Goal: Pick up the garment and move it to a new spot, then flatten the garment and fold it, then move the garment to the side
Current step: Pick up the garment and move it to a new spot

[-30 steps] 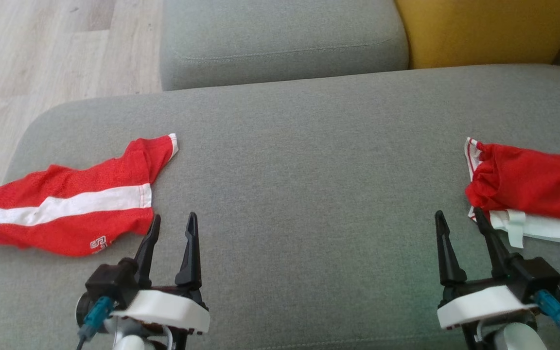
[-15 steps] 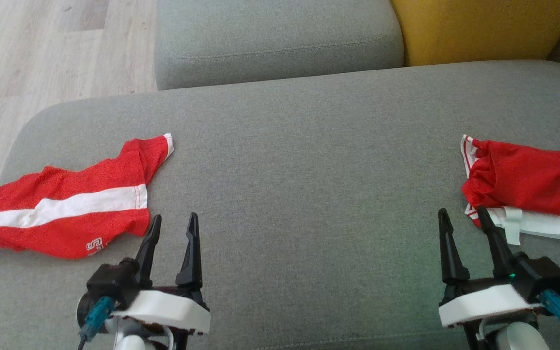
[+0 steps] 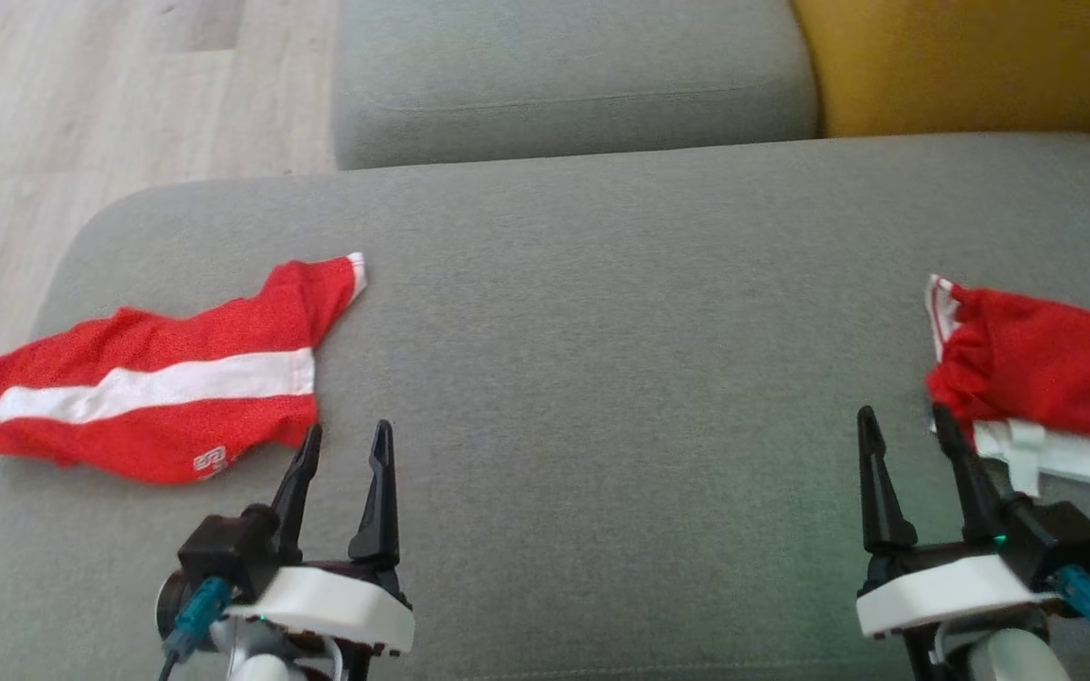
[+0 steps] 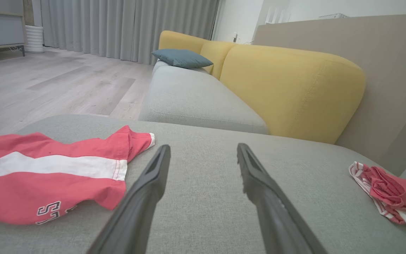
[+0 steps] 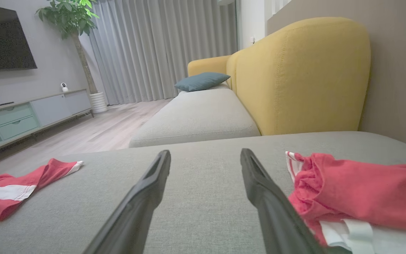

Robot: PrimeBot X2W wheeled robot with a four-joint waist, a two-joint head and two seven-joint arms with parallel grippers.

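A red garment with a white stripe [image 3: 157, 397] lies spread at the left end of the grey cushion [image 3: 602, 331]; in the left wrist view this red garment with a white stripe [image 4: 48, 176] sits left of my fingers. A second red garment, crumpled over a white part [image 3: 1037, 378], lies at the right end, and it shows close on the right as the crumpled red garment [image 5: 358, 190]. My left gripper [image 3: 348, 428] is open and empty just right of the striped one's near edge. My right gripper [image 3: 903, 410] is open and empty, its right finger beside the crumpled one.
A second grey seat cushion [image 3: 564, 85] and a yellow backrest [image 3: 961, 57] stand beyond the work cushion. Wooden floor [image 3: 81, 113] drops off at the left. A blue pillow [image 4: 182, 58] lies far back on the sofa.
The whole picture has shifted slightly, so the head camera has moved. Both garments lie as before and both grippers stay open in place.
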